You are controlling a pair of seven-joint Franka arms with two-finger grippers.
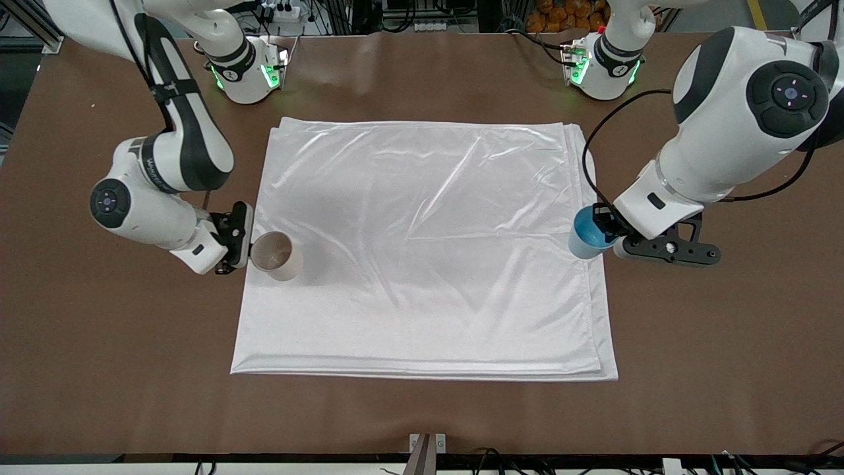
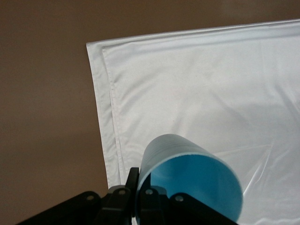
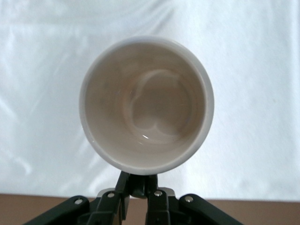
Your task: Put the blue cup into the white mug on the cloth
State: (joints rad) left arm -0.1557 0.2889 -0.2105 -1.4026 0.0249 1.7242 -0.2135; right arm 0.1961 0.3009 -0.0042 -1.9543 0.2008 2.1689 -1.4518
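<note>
- A brown table [image 1: 422,409] fills the front view, with cables and equipment along the top edge where the two arm bases stand.
- The cloth [image 1: 422,264], a shiny white wrinkled sheet folded in layers, lies flat in the middle of the table.
- The right arm comes down from its base, bends sharply at the elbow and reaches low toward the cloth's edge at its own end of the table, its wrist turned sideways.
- The right gripper [image 1: 245,243] sits at that edge, clamped on the white mug [image 1: 277,256]; the right wrist view shows its fingers [image 3: 136,185] pinching the mug's wall at the rim.
- The white mug is over the cloth's edge at the right arm's end, its mouth open upward and its cream inside bare; whether its base touches the fabric cannot be told.
- The left arm sweeps in from its base with a large bent elbow, forearm angled down toward the cloth's edge at its end.
- The left gripper [image 1: 610,227] grasps the blue cup [image 1: 587,236] at the rim; the left wrist view shows the fingers [image 2: 149,199] closed on the cup wall.
- The blue cup, bright blue inside, is over the cloth's layered edge at the left arm's end, well apart from the mug.
</note>
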